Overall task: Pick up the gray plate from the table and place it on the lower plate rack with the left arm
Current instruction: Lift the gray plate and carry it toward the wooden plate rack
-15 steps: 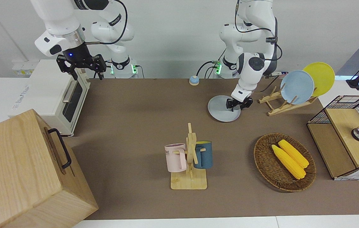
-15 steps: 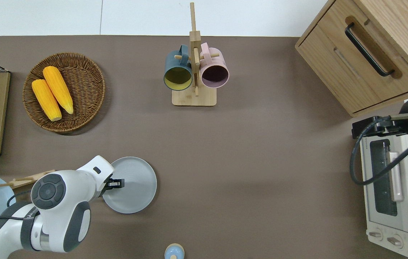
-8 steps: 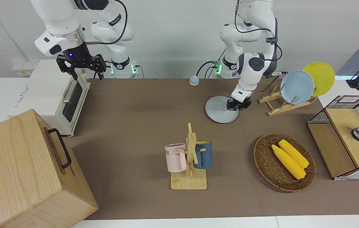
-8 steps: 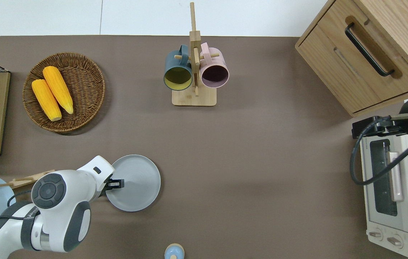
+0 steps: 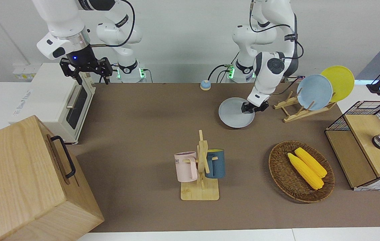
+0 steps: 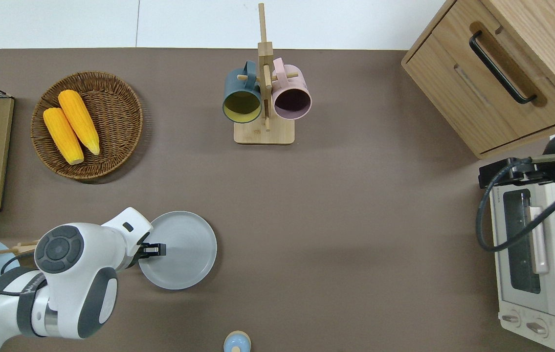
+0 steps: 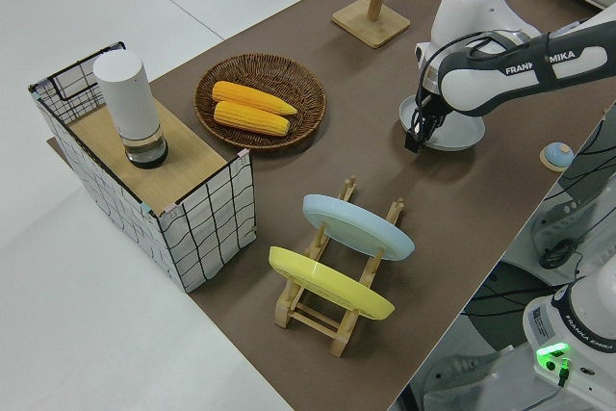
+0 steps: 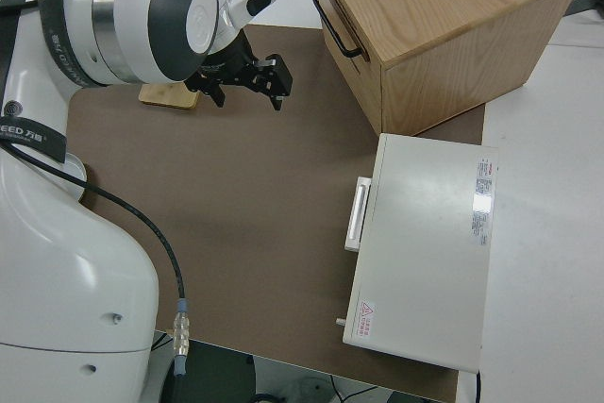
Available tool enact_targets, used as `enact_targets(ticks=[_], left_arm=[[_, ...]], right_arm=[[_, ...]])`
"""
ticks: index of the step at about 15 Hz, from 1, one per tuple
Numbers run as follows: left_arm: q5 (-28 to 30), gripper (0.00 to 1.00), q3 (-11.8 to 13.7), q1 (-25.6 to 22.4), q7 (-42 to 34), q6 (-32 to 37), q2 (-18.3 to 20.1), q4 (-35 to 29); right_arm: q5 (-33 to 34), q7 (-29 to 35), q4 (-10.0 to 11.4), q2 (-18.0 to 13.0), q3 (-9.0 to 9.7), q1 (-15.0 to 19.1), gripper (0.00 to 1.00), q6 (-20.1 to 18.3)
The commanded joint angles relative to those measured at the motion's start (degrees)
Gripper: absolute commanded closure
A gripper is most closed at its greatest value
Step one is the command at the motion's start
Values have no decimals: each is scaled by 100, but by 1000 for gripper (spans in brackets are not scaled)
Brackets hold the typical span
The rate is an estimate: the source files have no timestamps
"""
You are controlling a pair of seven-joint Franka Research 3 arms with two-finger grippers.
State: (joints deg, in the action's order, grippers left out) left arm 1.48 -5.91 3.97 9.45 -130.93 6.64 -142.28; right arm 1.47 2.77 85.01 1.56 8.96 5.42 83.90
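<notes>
We find the left claw clamped on the rim of the gray plate; within 1 second the plate has risen off the worktop, tilted. Lower plate rack beside the claw awaits it. The right arm is parked.

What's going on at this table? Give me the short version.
The left gripper is shut on the rim of the gray plate and has it tilted up off the table. The plate rack, toward the left arm's end, already carries a light-blue plate and a yellow plate. The right arm is parked.
</notes>
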Motion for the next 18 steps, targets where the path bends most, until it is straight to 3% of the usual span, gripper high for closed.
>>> enact_targets(ticks=[1,4,9,11,18], left_arm=[[-8,1000,28,-10,-23,919,188,498],[1,1000,28,-19,21,1384,337,745],[-139,1000,90,-133,-14,2878,452,1720],[-611,1000,107,-186,-14,3396,435,2097],[-2414,1000,107,-204,57,4224,452,2345]], right_arm=[[-15,22,-37,11,-34,-41,17,-5],[-15,22,-37,2,-34,-41,17,-5],[-15,22,-37,2,-34,-41,17,-5],[-15,22,-37,2,-34,-41,17,-14],[-15,22,-37,2,-34,-41,17,-5]])
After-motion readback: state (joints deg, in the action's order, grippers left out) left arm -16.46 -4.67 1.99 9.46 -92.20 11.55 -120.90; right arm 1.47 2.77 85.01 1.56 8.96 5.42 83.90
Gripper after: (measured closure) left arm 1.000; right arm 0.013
